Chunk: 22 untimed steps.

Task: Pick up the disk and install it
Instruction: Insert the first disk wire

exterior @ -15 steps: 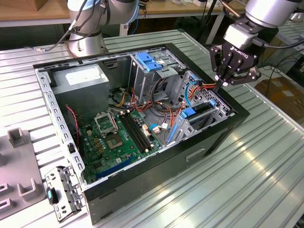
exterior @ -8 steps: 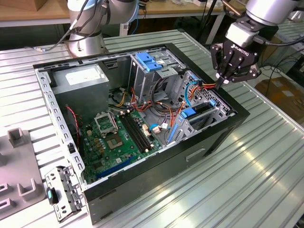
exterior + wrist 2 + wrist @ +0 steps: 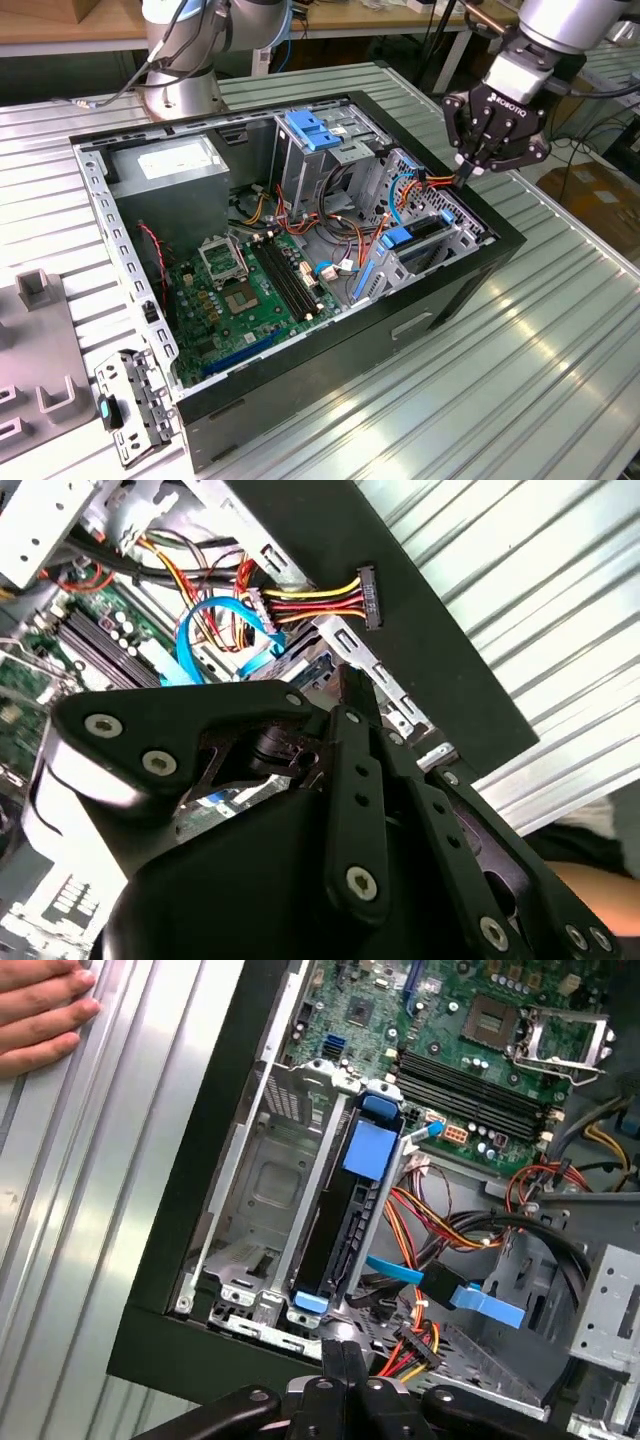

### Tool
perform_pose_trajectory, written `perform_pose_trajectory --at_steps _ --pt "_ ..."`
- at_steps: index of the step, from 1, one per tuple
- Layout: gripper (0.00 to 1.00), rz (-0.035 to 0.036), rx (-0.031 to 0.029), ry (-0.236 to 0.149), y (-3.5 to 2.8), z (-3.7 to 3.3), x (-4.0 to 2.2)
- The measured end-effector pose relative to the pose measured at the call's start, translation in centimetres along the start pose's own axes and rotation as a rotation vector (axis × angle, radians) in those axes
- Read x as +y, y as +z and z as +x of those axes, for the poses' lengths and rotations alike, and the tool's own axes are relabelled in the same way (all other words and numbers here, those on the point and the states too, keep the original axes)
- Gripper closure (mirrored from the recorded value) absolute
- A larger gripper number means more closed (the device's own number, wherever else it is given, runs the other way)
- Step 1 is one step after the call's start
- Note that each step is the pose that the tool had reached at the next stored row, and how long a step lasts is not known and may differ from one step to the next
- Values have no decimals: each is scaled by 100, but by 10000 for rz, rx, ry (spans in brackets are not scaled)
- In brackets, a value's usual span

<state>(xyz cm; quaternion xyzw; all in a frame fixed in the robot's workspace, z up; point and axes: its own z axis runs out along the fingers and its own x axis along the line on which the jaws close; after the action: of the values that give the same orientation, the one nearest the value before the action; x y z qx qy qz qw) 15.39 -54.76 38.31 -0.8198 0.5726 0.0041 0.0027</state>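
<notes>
Claw (image 3: 467, 168) clenched, empty, hovering over PC case (image 3: 330, 350) corner, just above drive cage (image 3: 255, 1190). Disk (image 3: 345, 1215) stands on edge in cage slot inside case, looks seated. Shut tips prob. serve as pusher.

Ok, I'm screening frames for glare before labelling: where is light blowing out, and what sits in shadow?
Exterior view: bright streaks on the ribbed table near the case. Second wrist view: table washed white, gripper dark against it. First wrist view: glare on the table beside a hand; disk dark in its bay.
</notes>
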Motion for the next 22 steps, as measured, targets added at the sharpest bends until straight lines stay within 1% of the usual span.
perform_pose_trajectory --at_steps 1,2,4,6,9,11,13,14,15,17,18,22 --pt "89 -4 -1 -392 5 0 0" --pt "89 -6 0 -614 7 0 -2" --pt "89 -8 -1 -886 10 6 -19" --pt "89 -10 -1 -1056 11 19 -73" --pt "89 -13 1 -1218 14 10 -124" --pt "89 -13 -1 -1348 20 -3 -136" --pt "89 -15 1 -1555 26 -12 -140" --pt "89 -17 0 -1803 31 -14 -142" --pt "89 -21 1 -2183 30 -14 -142" --pt "89 -24 0 -2512 31 -15 -142" --pt "89 -25 0 -2583 31 -15 -142" --pt "89 -26 0 -2608 31 -15 -142"
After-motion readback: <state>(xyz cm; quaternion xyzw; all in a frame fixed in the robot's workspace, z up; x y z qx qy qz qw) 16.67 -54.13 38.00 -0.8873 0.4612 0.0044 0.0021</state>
